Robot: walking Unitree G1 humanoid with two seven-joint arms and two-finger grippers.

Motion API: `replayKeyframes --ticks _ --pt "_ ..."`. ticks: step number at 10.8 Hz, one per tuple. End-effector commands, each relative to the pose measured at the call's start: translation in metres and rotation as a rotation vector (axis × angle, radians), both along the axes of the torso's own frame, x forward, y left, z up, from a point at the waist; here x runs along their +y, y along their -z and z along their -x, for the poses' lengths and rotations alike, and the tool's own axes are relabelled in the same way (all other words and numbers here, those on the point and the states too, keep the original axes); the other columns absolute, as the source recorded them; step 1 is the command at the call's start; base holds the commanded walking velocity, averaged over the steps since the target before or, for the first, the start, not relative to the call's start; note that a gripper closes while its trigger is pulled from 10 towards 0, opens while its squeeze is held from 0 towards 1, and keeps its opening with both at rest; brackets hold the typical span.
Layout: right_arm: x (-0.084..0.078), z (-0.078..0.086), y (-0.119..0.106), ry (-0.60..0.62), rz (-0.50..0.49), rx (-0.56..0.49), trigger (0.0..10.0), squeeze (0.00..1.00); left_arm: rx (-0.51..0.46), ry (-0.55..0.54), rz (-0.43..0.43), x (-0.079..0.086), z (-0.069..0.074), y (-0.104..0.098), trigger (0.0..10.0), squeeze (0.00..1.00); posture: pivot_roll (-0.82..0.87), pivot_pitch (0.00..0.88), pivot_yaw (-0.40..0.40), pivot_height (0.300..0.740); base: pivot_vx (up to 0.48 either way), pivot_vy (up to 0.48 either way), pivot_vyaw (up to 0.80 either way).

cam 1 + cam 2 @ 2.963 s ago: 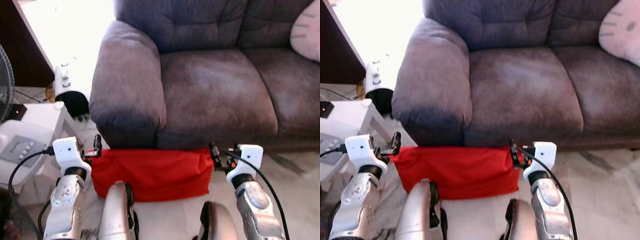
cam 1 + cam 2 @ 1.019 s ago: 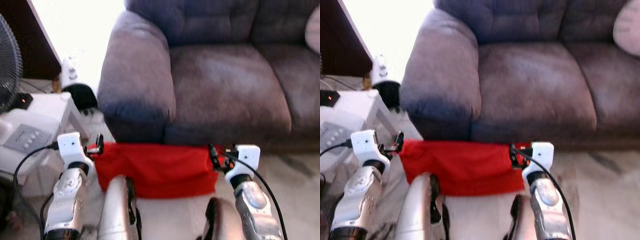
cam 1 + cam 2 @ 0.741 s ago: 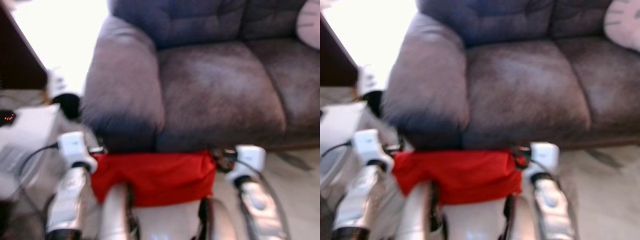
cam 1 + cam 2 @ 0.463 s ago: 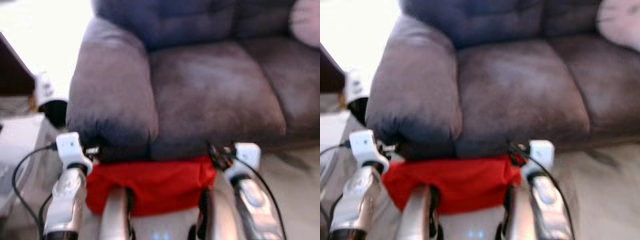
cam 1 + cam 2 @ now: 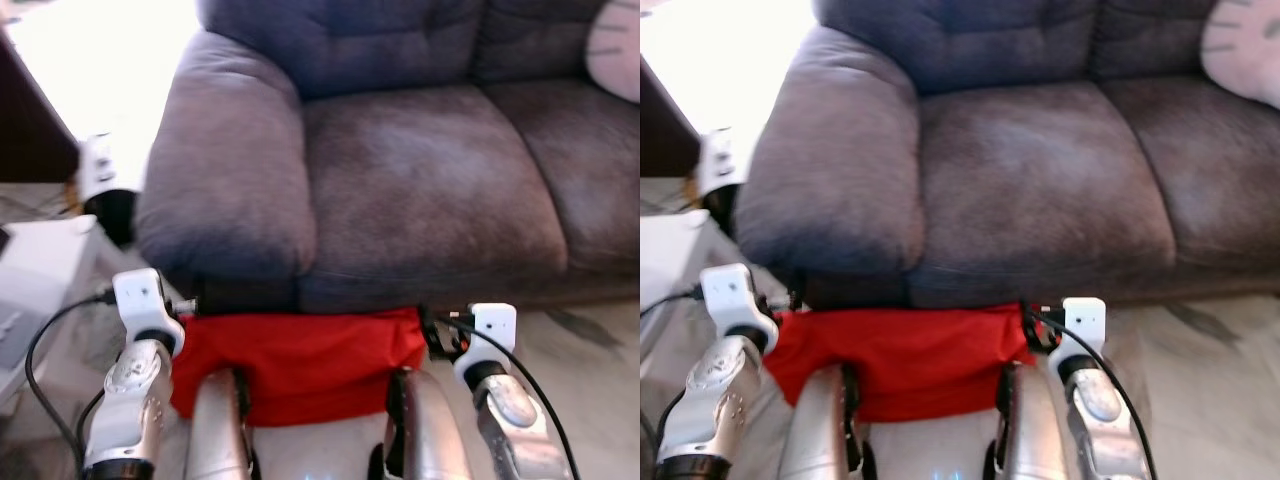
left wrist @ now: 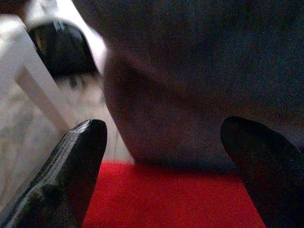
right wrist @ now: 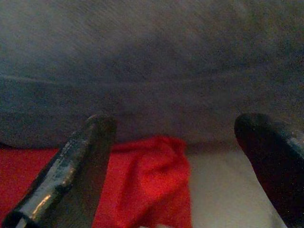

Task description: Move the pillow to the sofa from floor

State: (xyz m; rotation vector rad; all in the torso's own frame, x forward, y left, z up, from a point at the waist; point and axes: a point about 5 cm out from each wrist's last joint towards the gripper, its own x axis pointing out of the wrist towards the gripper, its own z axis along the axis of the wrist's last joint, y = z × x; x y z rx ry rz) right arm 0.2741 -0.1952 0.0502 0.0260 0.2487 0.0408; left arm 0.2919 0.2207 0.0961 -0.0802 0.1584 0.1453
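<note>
A red pillow [image 5: 300,360] lies on the pale floor, pushed against the front of the grey sofa [image 5: 420,190]. My left gripper [image 5: 188,305] sits at the pillow's left end, below the sofa's armrest [image 5: 225,190]. My right gripper [image 5: 432,330] is at the pillow's right end, under the seat cushion's front edge. In the left wrist view the fingers [image 6: 71,166] stand wide apart above red fabric [image 6: 166,199]. The right wrist view shows its fingers [image 7: 76,166] open too, with the pillow's bunched corner [image 7: 152,185] between them. Neither gripper holds anything.
A white low table [image 5: 30,260] and a white-and-black appliance [image 5: 100,185] stand left of the sofa. Dark wooden furniture [image 5: 30,130] is at the far left. A pale cushion [image 5: 615,60] rests on the sofa's right end. Bare floor [image 5: 590,350] lies to the right.
The camera has swung and come a little closer to the sofa. Both grippers stay at the pillow's two ends, and the pillow still lies on the floor.
</note>
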Motion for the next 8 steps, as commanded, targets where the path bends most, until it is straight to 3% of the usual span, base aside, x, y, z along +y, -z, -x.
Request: replayKeyframes --ticks 1,2,3,7,8 --pt "-0.003 0.004 0.011 0.024 0.001 0.078 10.0 0.00 0.083 0.008 -0.043 0.002 0.003 0.012 10.0 0.02 0.11 0.238 -0.003 0.524 0.000 0.000 0.00" --pt "-0.008 0.003 0.015 0.062 -0.026 0.132 10.0 0.66 0.123 -0.001 -0.035 0.004 0.003 0.017 10.0 1.00 0.11 0.240 -0.002 0.524 0.000 0.000 0.00" --pt "-0.009 0.001 0.019 0.078 -0.078 0.196 10.0 1.00 0.186 -0.067 -0.031 0.011 0.004 0.023 10.0 1.00 0.11 0.239 -0.004 0.524 0.000 0.000 0.00" --pt "0.000 0.002 0.033 0.041 -0.179 0.344 10.0 1.00 0.264 -0.120 0.001 0.017 0.006 0.030 10.0 1.00 0.11 0.226 -0.009 0.524 0.000 0.000 0.00" --pt "0.002 -0.001 0.033 0.028 -0.182 0.325 10.0 1.00 0.246 -0.104 0.037 0.017 0.003 0.030 10.0 1.00 0.12 0.217 -0.010 0.524 0.000 0.000 0.00"
